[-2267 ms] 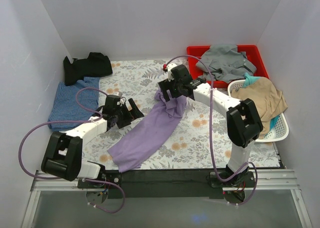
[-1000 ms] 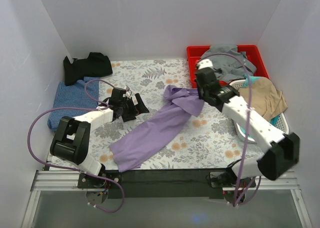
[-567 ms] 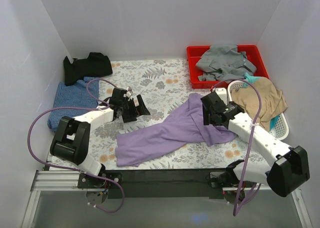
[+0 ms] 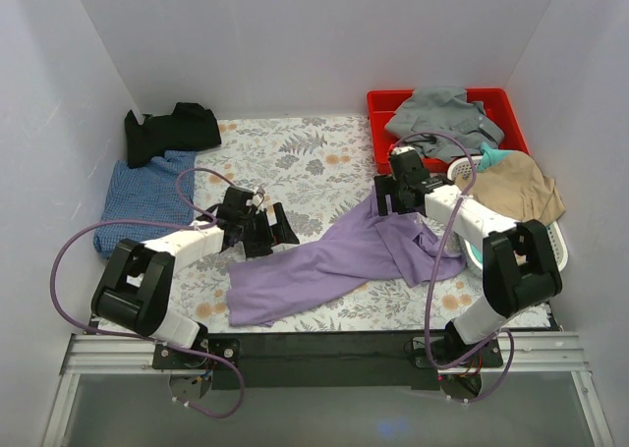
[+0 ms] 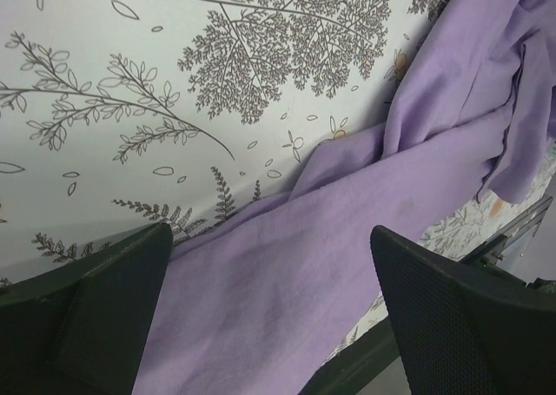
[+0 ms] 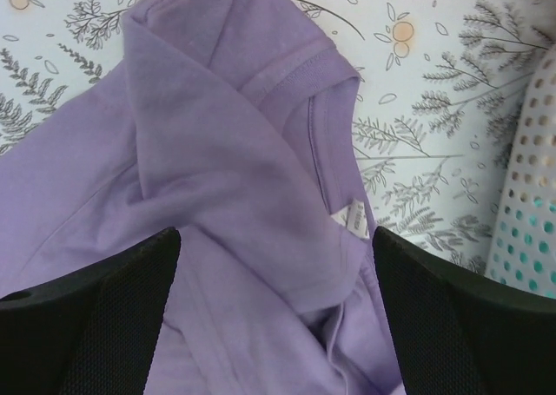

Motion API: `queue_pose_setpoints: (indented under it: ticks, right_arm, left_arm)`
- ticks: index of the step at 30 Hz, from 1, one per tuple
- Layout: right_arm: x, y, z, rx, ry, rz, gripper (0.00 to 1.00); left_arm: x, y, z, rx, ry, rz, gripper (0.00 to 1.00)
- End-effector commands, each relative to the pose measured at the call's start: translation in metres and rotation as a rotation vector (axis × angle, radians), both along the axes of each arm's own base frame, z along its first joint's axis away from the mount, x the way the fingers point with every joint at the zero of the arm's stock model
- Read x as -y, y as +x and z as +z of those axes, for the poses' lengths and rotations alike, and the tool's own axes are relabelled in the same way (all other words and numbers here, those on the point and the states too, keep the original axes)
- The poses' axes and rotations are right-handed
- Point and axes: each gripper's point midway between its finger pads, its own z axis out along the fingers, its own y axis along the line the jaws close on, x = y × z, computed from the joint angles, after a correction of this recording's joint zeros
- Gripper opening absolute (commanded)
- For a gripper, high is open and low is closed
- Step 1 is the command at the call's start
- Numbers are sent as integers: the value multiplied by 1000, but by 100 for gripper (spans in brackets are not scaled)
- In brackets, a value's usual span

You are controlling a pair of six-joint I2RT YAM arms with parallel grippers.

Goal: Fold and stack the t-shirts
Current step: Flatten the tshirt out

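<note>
Floral tabletop [image 4: 295, 157], both end effectors [image 4: 275, 233] [image 4: 391, 206] gaping, empty, above lilac t-shirt [image 4: 324, 260]

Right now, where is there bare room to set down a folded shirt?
The widest bare patch is the floral table cover at the back middle, between the black t-shirt and the red bin. A narrow strip runs between the purple t-shirt and the near edge. Crowded: the blue t-shirt on the left, the white basket on the right.
</note>
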Motion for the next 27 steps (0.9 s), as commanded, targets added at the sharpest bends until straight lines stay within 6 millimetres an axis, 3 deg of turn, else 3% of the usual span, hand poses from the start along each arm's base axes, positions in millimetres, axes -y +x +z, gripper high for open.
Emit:
queue_pose_setpoints:
  ticks: [1, 5, 12, 16, 17, 19, 20, 21, 22, 23, 25, 26, 27]
  right_arm:
    - [-21, 36, 20, 92, 111, 80, 95]
    - [-30, 50, -3, 34, 173, 112, 95]
    - [-50, 60, -23, -21, 234, 157, 88]
    - [-54, 60, -38, -68, 243, 164, 71]
    - [-53, 59, -43, -81, 239, 161, 62]
    - [-54, 58, -44, -84, 236, 164, 53]
    - [-53, 59, -44, -82, 232, 163, 41]
    - [-53, 60, -44, -83, 232, 165, 35]
    - [-52, 60, -43, -80, 230, 166, 32]
    - [-52, 60, -43, -78, 226, 171, 27]
    - [-53, 62, -41, -71, 223, 178, 19]
    - [-53, 63, -36, -60, 224, 182, 7]
    - [-52, 63, -34, -55, 224, 182, 1]
  left_arm:
    - [-4, -18, -5, -39, 9, 0, 98]
    - [-4, -28, -12, -59, -3, -9, 98]
    - [-4, -38, -18, -86, -16, -28, 98]
    - [-5, -52, -24, -128, -18, -41, 98]
    - [-6, -57, -26, -138, -17, -45, 98]
    - [-5, -62, -27, -143, -28, -52, 82]
    - [-4, -64, -28, -143, -31, -54, 70]
    - [-5, -66, -31, -155, -29, -54, 52]
    - [-5, -66, -31, -162, -30, -45, 14]
    - [-5, -65, -31, -161, -32, -44, 0]
    - [-3, -63, -30, -158, -34, -52, 0]
    - [-2, -62, -31, -154, -32, -62, 0]
    - [-2, -61, -30, -150, -30, -64, 0]
